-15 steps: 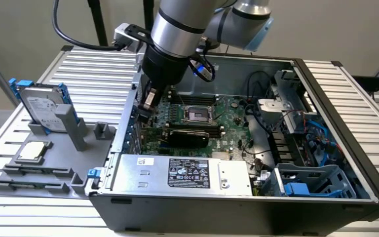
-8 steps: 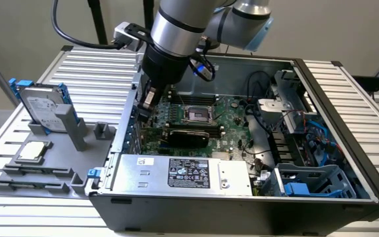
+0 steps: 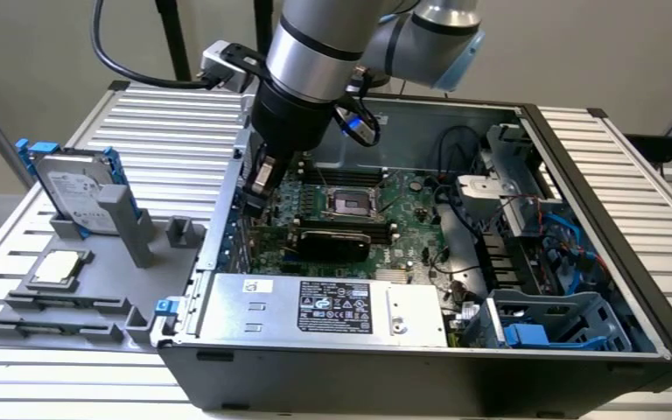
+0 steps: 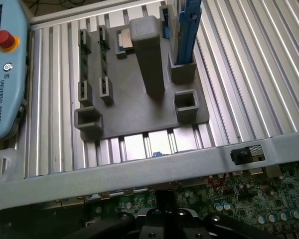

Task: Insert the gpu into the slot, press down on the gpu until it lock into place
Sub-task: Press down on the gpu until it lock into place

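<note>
Exterior view has the flat black gpu card (image 3: 333,237) lying on the green motherboard mid-case, with the clenched, empty end effector (image 3: 262,178) near its far-left corner. An off-centre push could seat it crooked, I reckon. Wrist view adds the grey parts tray (image 4: 134,99) on the ribbed table (image 4: 249,74).

My silver-and-black arm (image 3: 312,61) hangs over a green motherboard (image 3: 401,214) where the black gpu (image 3: 333,238) sits. A grey, black-labelled power supply (image 3: 325,306), blue drive cage (image 3: 546,319), silver hard drive (image 3: 73,188) with blue rails, grey fixture (image 4: 134,99) and ribbed silver tabletop (image 4: 249,74) surround it.
</note>
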{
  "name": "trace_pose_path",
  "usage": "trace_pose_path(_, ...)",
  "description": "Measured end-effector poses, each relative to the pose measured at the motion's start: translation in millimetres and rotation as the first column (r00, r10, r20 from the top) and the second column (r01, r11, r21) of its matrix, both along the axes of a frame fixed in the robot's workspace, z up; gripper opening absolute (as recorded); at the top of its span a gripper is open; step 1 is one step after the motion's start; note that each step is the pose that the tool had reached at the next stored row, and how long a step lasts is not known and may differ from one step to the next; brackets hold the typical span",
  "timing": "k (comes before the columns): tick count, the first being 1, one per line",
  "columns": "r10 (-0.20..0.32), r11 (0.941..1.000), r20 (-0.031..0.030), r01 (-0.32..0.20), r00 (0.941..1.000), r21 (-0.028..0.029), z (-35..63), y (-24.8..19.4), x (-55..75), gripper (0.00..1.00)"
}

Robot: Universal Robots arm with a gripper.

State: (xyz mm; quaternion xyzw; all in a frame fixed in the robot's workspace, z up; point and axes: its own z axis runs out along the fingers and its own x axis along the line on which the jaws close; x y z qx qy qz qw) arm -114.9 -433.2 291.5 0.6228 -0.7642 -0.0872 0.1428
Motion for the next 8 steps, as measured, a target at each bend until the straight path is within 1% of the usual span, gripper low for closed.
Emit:
trace_pose_path(3,-0.006,1.0000,0.0000,0.006,1.0000,-0.0009,0.0,0.0,-0.4,0.11)
trace_pose_path(8,-0.014,0.9999,0.0014,0.014,0.9999,-0.0056,-0.8,0.2,-1.2,0.11)
